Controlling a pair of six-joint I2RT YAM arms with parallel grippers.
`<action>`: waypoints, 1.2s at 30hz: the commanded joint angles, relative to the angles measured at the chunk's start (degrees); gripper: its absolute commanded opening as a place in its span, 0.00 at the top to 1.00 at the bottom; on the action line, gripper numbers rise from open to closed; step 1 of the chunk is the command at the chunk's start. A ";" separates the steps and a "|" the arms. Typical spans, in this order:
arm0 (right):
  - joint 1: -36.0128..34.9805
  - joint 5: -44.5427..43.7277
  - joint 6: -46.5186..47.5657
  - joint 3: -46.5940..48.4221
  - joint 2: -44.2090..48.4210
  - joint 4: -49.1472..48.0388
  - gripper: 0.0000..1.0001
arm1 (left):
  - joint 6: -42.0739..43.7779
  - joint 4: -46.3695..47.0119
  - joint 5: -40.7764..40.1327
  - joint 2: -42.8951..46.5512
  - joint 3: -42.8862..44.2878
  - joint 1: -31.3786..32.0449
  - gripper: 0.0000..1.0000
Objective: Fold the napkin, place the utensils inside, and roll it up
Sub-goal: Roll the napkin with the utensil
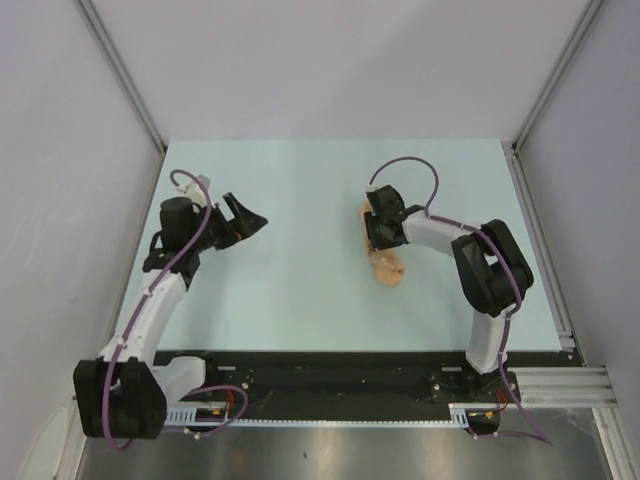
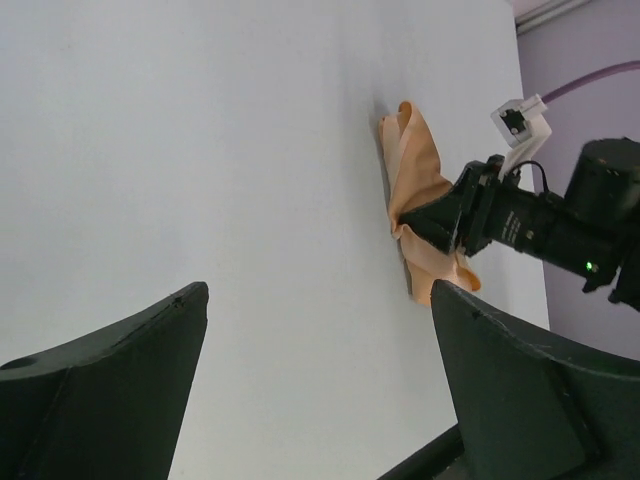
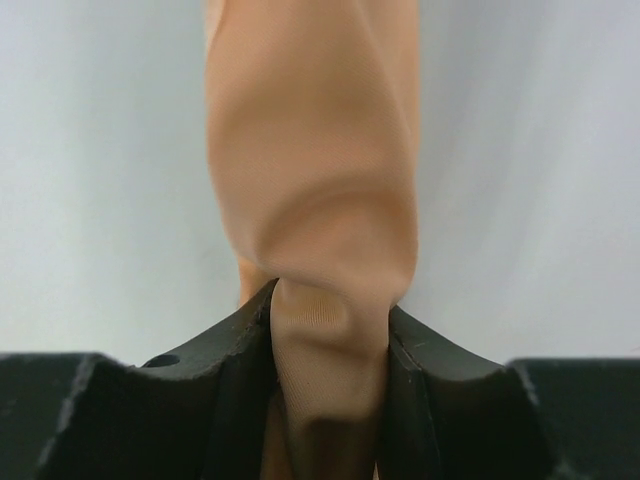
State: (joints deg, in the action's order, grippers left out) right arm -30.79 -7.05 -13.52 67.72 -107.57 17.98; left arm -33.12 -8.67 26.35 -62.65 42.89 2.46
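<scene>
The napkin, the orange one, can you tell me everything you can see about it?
The napkin is a thin, peach-orange cloth, smooth and slightly shiny. It is not spread flat: it is bunched into a long, narrow, wrinkled bundle lying on the pale table, right of the middle. The right gripper pinches it across its middle, and the cloth bulges and creases between the two black fingers. Both ends stick out past the gripper. The left gripper is open and apart from it.

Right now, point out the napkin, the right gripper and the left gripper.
napkin (image 1: 388,268), top view, bunched end showing past the gripper.
right gripper (image 3: 330,312), right wrist view, midway between fingertips clamping the napkin.
left gripper (image 2: 318,298), left wrist view, midway between its open fingertips.
</scene>
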 commanded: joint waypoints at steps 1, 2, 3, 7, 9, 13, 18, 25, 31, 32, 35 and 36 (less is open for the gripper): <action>6.87 -2.88 7.27 3.98 -6.16 6.28 0.59 | 5.43 -8.02 2.65 4.55 3.68 -4.65 0.03; 8.01 -2.71 7.54 4.34 -6.60 6.19 0.59 | 6.05 -8.90 2.92 4.82 4.56 -5.27 0.03; 9.67 -1.84 8.24 4.61 -7.47 5.93 0.59 | 6.49 -10.13 3.09 5.08 4.83 -6.58 0.03; 11.62 0.10 10.08 5.31 -7.66 5.14 0.54 | 7.55 -10.49 4.85 5.88 4.74 -9.22 0.03; 11.63 2.02 10.70 5.75 -7.04 5.40 0.45 | 7.81 -10.32 5.12 5.61 4.57 -10.10 0.03; 11.63 9.50 11.50 6.01 -2.31 4.35 0.19 | 9.30 -10.23 5.56 5.44 4.74 -10.63 0.03; 11.19 15.66 11.41 5.67 5.25 3.91 0.00 | 13.07 -11.63 5.21 6.22 6.59 -11.25 0.02; 12.32 16.72 10.09 0.85 21.24 2.33 0.00 | 16.16 -10.32 3.27 10.35 5.72 -12.13 0.01; 15.66 14.96 8.07 -9.87 36.97 -6.27 0.00 | 18.18 -6.28 4.59 15.53 2.64 -12.48 0.00; 16.28 14.87 7.72 -13.20 38.73 -6.98 0.00 | 18.27 -5.49 4.33 16.41 2.37 -12.48 0.00; 18.13 14.26 6.93 -19.18 44.71 -10.59 0.00 | 19.32 -5.92 1.61 18.44 2.28 -12.39 0.00; 18.65 13.82 6.67 -20.51 47.16 -11.20 0.00 | 19.59 -6.18 1.43 18.53 2.46 -12.48 0.00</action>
State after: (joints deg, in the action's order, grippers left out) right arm -13.67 8.01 -5.17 52.77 -65.73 12.38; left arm -16.40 -17.21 29.78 -46.22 45.45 -9.19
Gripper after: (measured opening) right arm 0.994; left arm 0.994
